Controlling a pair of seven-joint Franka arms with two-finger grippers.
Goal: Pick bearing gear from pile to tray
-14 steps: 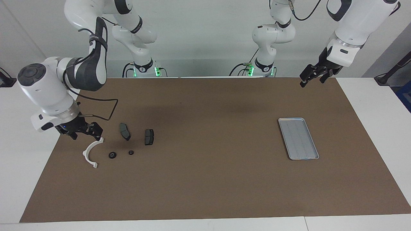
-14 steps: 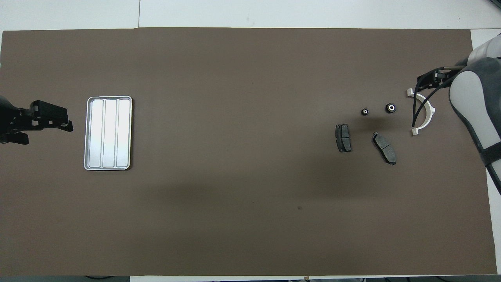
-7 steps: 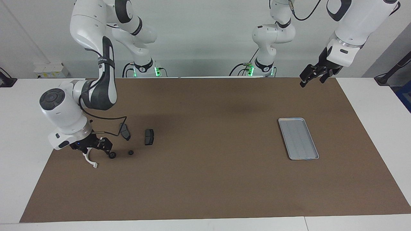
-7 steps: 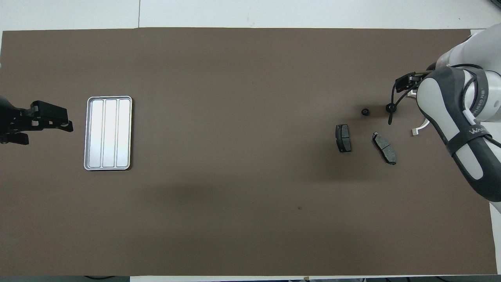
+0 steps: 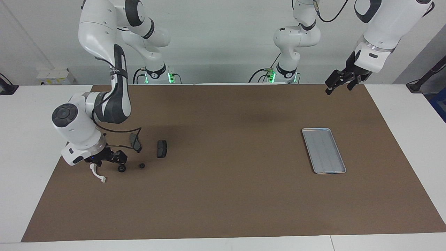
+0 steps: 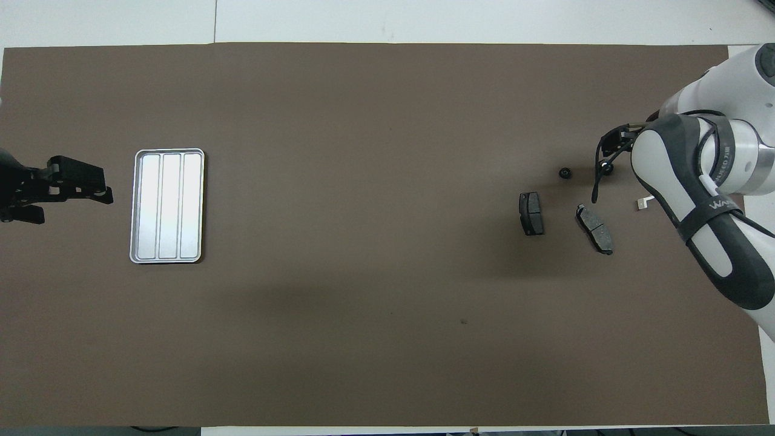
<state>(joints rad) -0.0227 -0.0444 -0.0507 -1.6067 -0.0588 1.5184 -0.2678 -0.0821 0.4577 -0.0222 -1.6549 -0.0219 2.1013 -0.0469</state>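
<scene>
The pile lies at the right arm's end of the table. It holds two dark brake-pad plates (image 5: 135, 142) (image 5: 161, 148), a small black ring (image 5: 141, 166), a larger black ring (image 5: 121, 169) and a white semicircular bracket (image 5: 97, 174). My right gripper (image 5: 120, 162) is low, right over the larger ring, fingers open; I cannot tell if they touch it. In the overhead view the right arm hides most of the bracket (image 6: 643, 203) and part of the larger ring (image 6: 603, 169). The silver tray (image 5: 324, 150) lies empty toward the left arm's end. My left gripper (image 5: 337, 86) waits open in the air over the table's edge.
A brown mat (image 5: 223, 195) covers the table; white table surface (image 5: 28, 146) borders it at both ends. The right arm's cable (image 5: 122, 131) hangs just short of the plate nearest it. In the overhead view the tray (image 6: 168, 206) lies beside the left gripper (image 6: 91, 184).
My right gripper has moved from beside the white bracket toward the larger black ring and come down over it. The left arm, the tray and the plates have not moved.
</scene>
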